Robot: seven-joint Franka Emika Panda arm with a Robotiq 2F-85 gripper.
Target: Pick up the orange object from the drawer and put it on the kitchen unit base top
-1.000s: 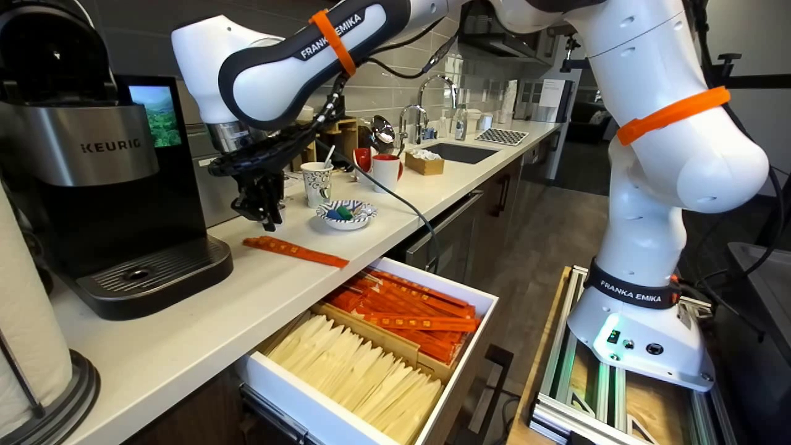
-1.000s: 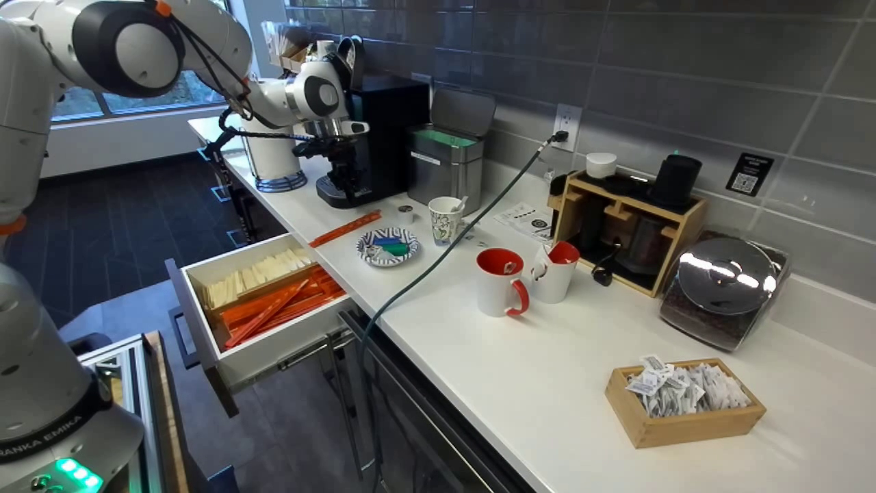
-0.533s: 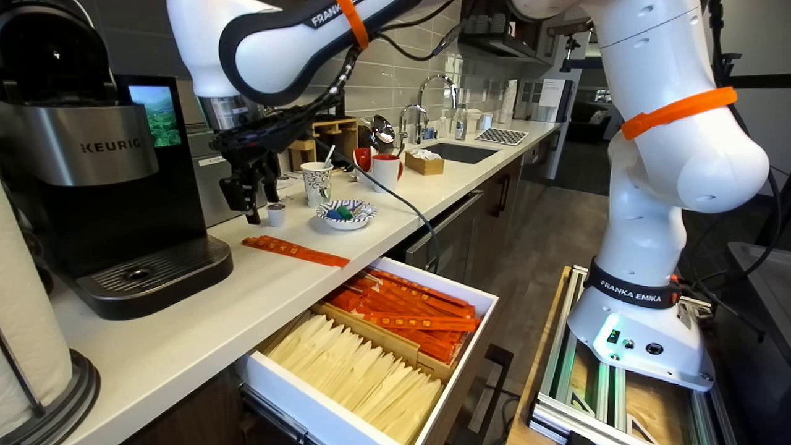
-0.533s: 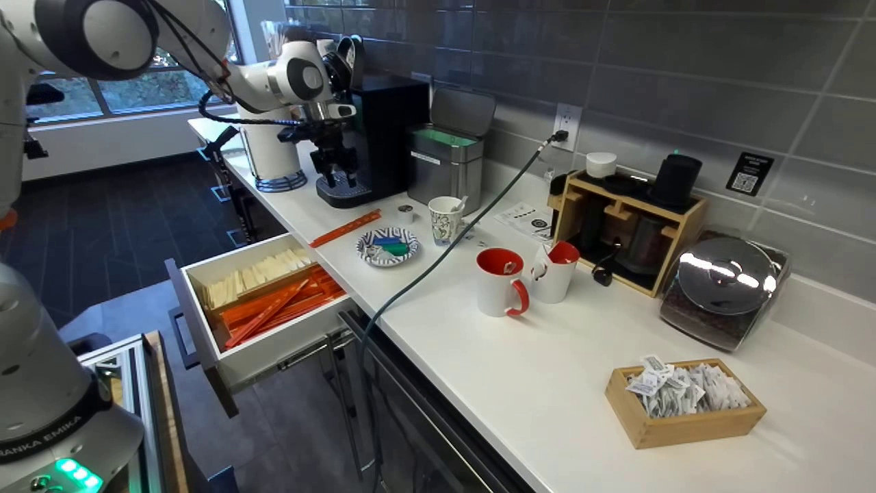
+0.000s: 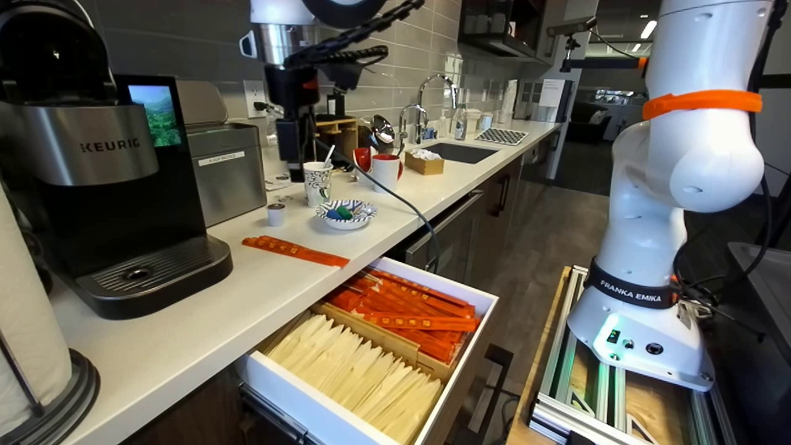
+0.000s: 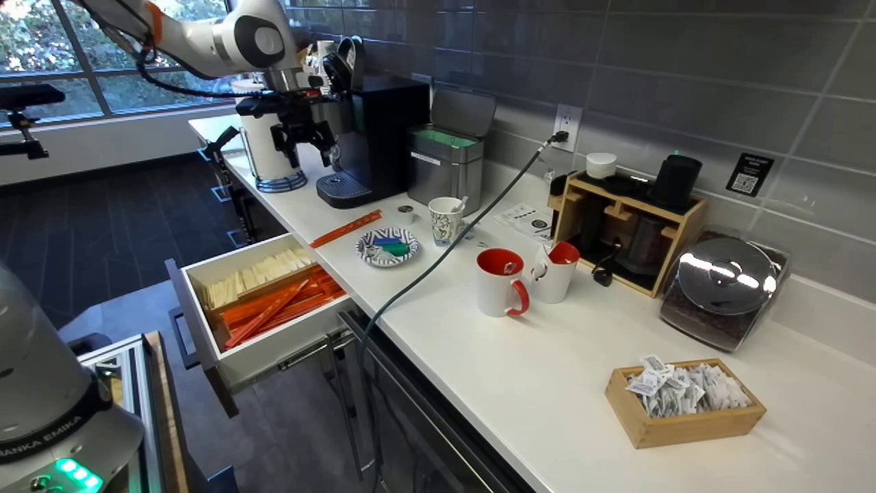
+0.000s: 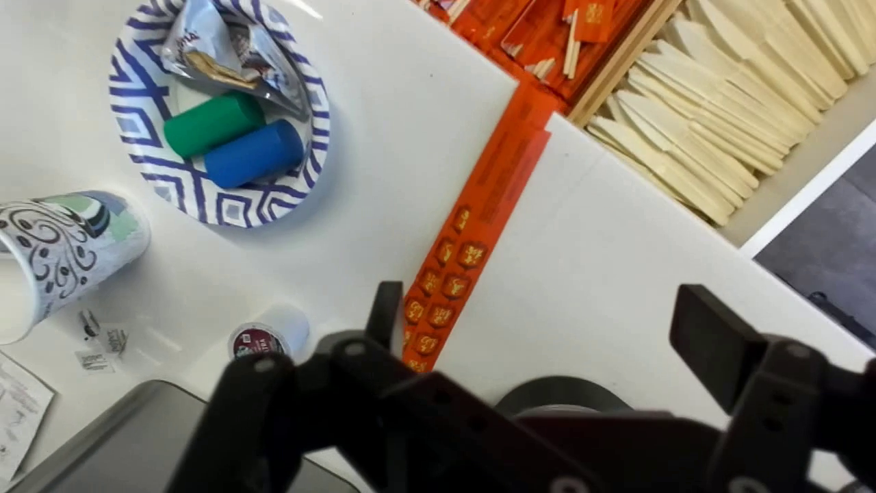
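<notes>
One black claw (image 7: 547, 329), jaws spread wide, hangs above the smooth off-white desk (image 6: 479, 370), long flat orange-red piece (image 7: 479, 227) lying on it near the open white drawer (image 6: 274, 352).

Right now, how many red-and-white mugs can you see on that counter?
2, in both exterior views: a red-handled mug on the pale countertop, and a second red-lined mug close beside it, nearer the tiled wall. Others could be hidden from these cameras.

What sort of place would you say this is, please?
Probably a shared kitchenette, perhaps an office's: a Keurig coffee maker stands on the countertop, a sink is set into it farther along, and the open drawer holds many wrapped chopsticks.
</notes>
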